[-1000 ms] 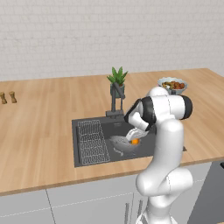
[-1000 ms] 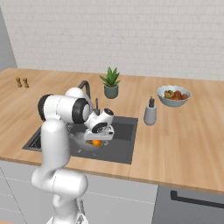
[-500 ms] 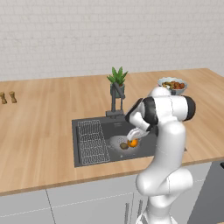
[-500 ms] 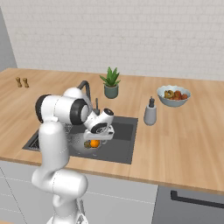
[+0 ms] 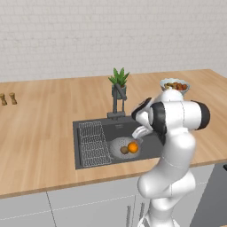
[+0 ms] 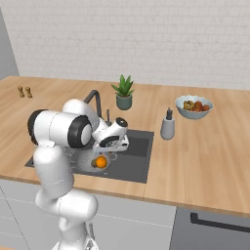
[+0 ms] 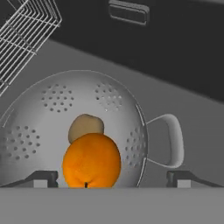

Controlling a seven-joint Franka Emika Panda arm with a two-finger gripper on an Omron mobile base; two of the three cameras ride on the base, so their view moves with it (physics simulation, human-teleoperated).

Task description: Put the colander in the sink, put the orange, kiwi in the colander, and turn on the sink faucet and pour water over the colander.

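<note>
The grey perforated colander (image 7: 57,100) sits in the dark sink (image 5: 148,144), right of the wire rack. Inside it lie the orange (image 7: 92,161) and, just behind and touching it, the brown-green kiwi (image 7: 86,126). From the left base view the orange (image 5: 132,147) and kiwi (image 5: 124,150) rest side by side in the colander (image 5: 116,142). My gripper (image 7: 112,178) hangs just above the orange, open, its fingertips (image 7: 43,177) spread wider than the fruit and holding nothing. It also shows over the basin (image 5: 138,133) (image 6: 110,145). The dark faucet (image 5: 116,99) rises behind the sink.
A wire rack (image 5: 93,142) fills the sink's left part. A potted plant (image 5: 119,80) stands behind the faucet. A soap bottle (image 6: 168,127) and a white-rimmed fruit bowl (image 6: 195,106) sit to the right. Two small shakers (image 5: 8,98) stand far left.
The orange has gone down from between my fingers into the colander beside the kiwi. My gripper has let it go and now stands open above it.
</note>
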